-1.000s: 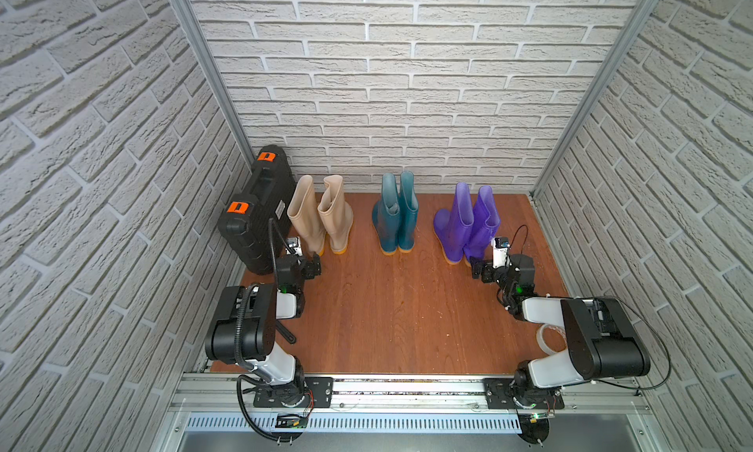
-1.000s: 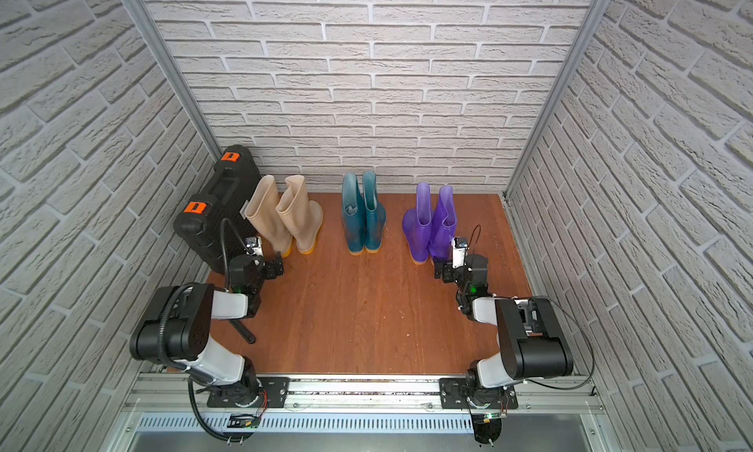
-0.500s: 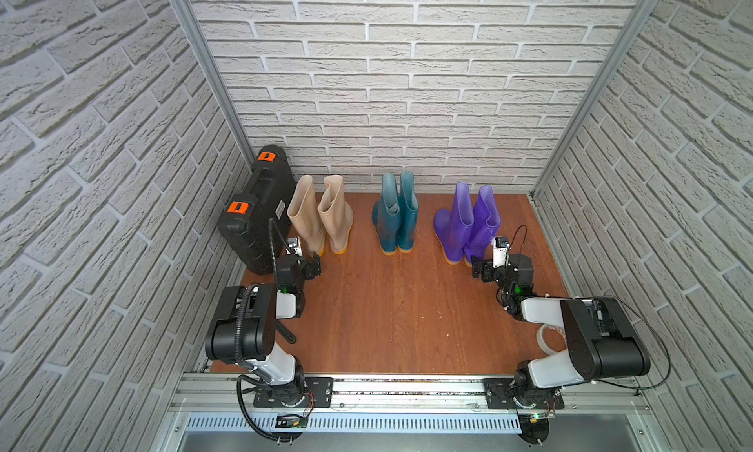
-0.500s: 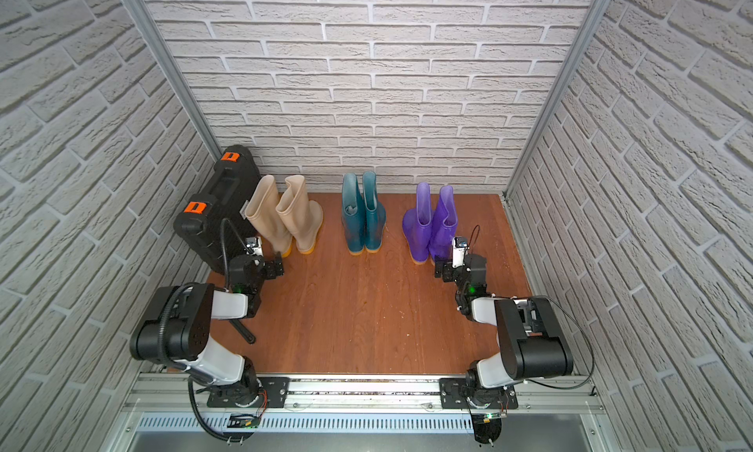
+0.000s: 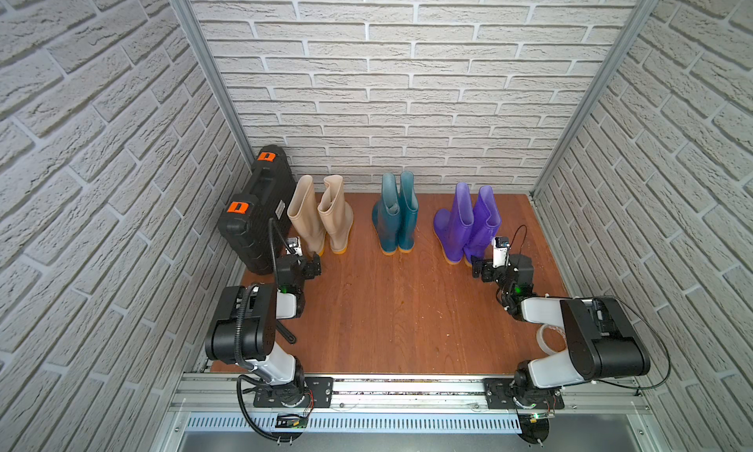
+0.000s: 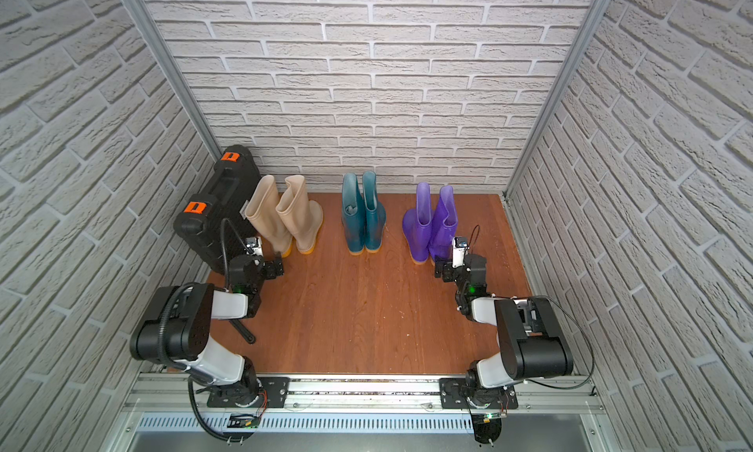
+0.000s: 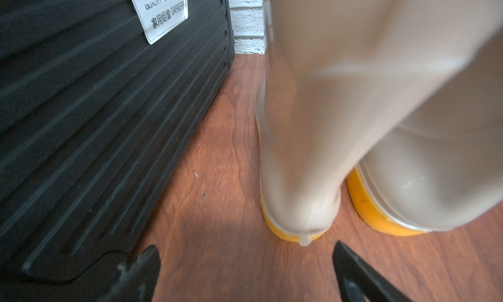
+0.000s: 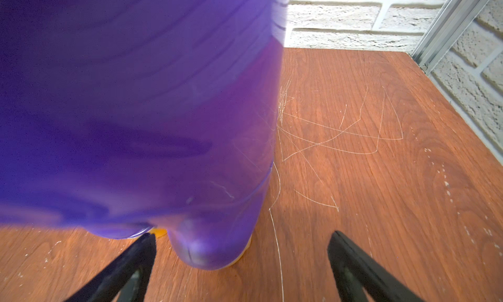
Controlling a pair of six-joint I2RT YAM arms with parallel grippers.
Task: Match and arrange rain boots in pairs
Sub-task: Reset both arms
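Six boots point(image 5: 395, 218) stand paired, beige pair point(image 7: 326, 123) just ahead of our wide, empty left fingers point(image 7: 141, 270), purple pair point(image 8: 136, 123) ahead of the right fingers point(image 8: 351, 259), likewise wide; we judge them light, floppy, slippery, so grip near the top.

Six tall glossy rubber rain boots point(image 6: 352, 222) with orange-yellow soles stood in a row near the bench's point(image 5: 387, 307) far edge: two beige boots point(image 5: 305, 222), two dark teal boots point(image 5: 387, 222) and two purple boots point(image 5: 458, 226). One black ribbed hard plastic case point(image 5: 256, 213) stood in the far left corner, carrying two orange latches point(image 5: 238, 207). One pale translucent ring point(image 5: 542, 340) lay near the bench's right edge. Two robot arms point(image 5: 244, 327) stood at the near edge.
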